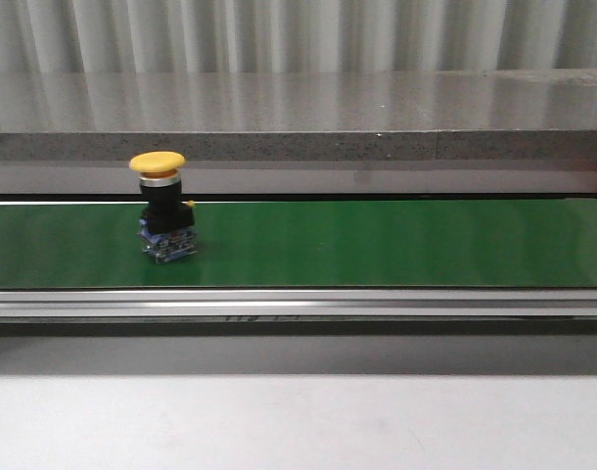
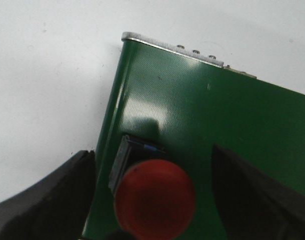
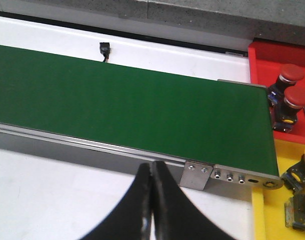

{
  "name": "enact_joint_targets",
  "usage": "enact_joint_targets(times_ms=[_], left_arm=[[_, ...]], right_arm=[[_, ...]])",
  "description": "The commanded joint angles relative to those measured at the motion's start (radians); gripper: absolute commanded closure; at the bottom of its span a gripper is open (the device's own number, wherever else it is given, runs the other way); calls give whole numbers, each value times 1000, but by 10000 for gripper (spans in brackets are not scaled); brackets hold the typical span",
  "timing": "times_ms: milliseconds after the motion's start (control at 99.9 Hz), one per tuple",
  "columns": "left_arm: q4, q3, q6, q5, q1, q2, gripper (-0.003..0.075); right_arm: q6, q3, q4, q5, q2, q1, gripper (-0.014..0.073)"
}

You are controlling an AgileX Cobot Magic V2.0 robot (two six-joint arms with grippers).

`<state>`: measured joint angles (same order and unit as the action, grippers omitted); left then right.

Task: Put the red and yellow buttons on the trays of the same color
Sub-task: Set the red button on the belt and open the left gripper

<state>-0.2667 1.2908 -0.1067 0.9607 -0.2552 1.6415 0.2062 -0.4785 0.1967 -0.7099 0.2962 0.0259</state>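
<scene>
Belt is carrying one yellow button upright at its left part in the front view, while your left gripper is hanging spread wide around a red button near the belt's end, not yet clamping. Right gripper is sitting pressed together, empty, beside the red tray and yellow tray, which are already holding buttons; next you're likely pinching that red one.

Red button blurred, cut off at frame edge; yellow tray and its buttons cropped
</scene>
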Motion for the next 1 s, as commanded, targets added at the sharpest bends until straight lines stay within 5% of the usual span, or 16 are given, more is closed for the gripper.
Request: enact_joint_targets(times_ms=[0,160,370,580,991], left_arm=[[-39,23,-47,-67,15,-65,229],[-37,23,-140,-121,51,-138,303],[-37,23,-229,-135,127,-230,738],[-37,-51,-245,-212,228,-345,740],[-37,-437,-252,-457,383,-669,740]], right_arm=[[10,-26,12,67,8,-1,661],[10,-26,12,67,8,-1,661],[10,-26,12,67,8,-1,661],[10,-26,12,67,8,-1,661],[10,-26,12,67,8,-1,661]])
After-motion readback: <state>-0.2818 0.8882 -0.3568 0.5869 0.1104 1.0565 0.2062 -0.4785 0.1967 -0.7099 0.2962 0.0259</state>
